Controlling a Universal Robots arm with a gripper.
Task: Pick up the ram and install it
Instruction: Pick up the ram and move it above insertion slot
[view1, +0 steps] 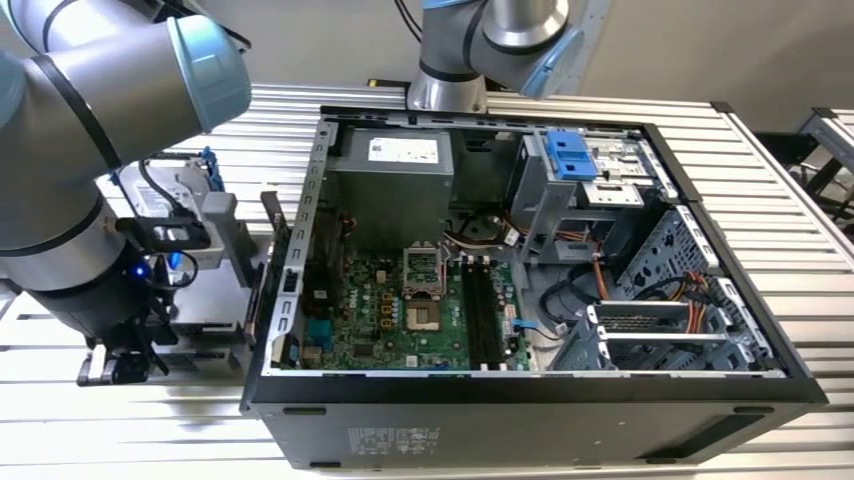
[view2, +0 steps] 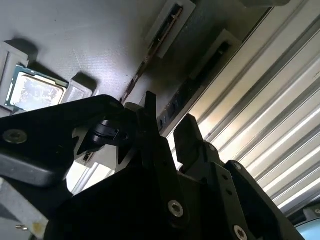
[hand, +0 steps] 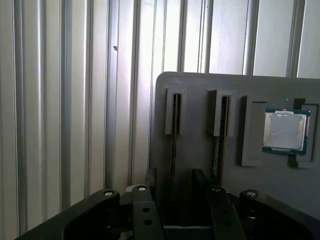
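While astride the ram (hand: 176, 117) in first wrist view, hand (hand: 174, 176) agape.

Open computer case (view1: 534, 425) on the ribbed table (view1: 787, 200) — a processor (hand: 284, 131) sits in a grey tray (hand: 197, 150).

- Tabletop (view1: 801, 230): silver-grey metal, ribbed; bright parallel slats alternate with darker grooves.
- Computer case (view1: 534, 410): black outer shell, bare grey metal inside.
- Motherboard (view1: 380, 315): green board with long black slots (view1: 481, 310).
- Drive bracket (view1: 571, 155): bright blue against the grey cage.
- Cable bundle (view1: 687, 290): orange and yellow strands.
- Arm (view1: 67, 150): matt grey tubes, pale blue joint caps.
- Parts tray (hand: 200, 85): plain mid grey, no pattern.
- Processor (hand: 284, 131): silver lid, bluish-green border.
- Ram (hand: 176, 117): seen edge-on, dark; board colour cannot be made out.
- Pincer (hand: 175, 182): black in both wrist views, dotted with small silver screw heads.
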